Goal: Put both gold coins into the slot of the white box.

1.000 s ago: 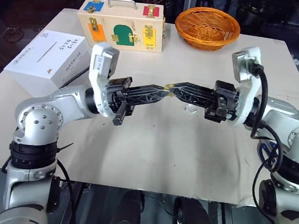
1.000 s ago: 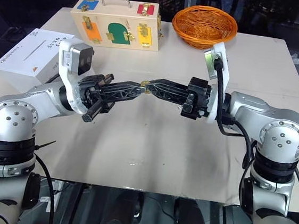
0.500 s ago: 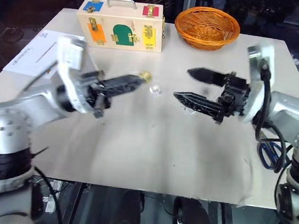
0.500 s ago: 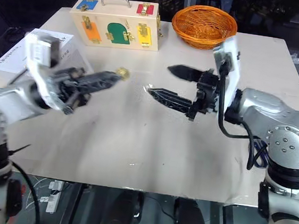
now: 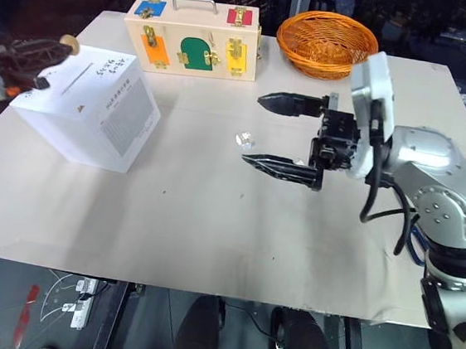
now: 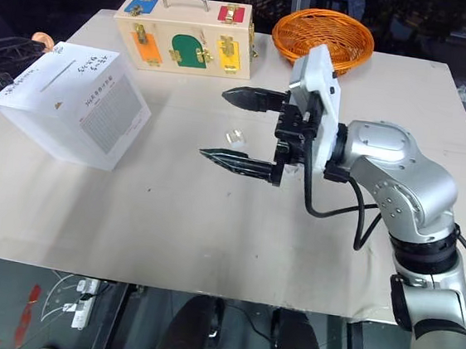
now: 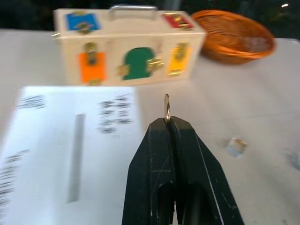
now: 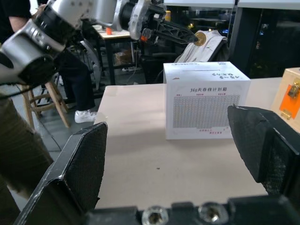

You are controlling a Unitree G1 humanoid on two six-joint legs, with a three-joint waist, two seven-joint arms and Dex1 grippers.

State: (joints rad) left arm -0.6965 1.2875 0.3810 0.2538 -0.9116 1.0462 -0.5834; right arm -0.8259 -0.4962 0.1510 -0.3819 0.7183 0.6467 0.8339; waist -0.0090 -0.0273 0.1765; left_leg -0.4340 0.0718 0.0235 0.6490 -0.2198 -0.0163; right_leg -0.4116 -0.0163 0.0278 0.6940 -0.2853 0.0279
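Left tool [image 7: 167, 123] swung over white box [image 5: 90, 105], pinching gold coin [image 7: 166, 107].

Bright, evenly lit table [image 5: 211, 222], dark surroundings, blurred left-wrist background.

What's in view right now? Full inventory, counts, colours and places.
white box: 1, white, table's left side
slot: 1, grey, box's top face
gold coin: 1, gold, pinched in left gripper's tips above the box
wooden case: 1, pale wood with coloured doors, far edge
basket: 1, orange wicker, far edge, right of case
small pale pieces: 2, mid-table, too small to identify
table: 1, beige
left gripper: black, shut on coin
right gripper: black, open, mid-table
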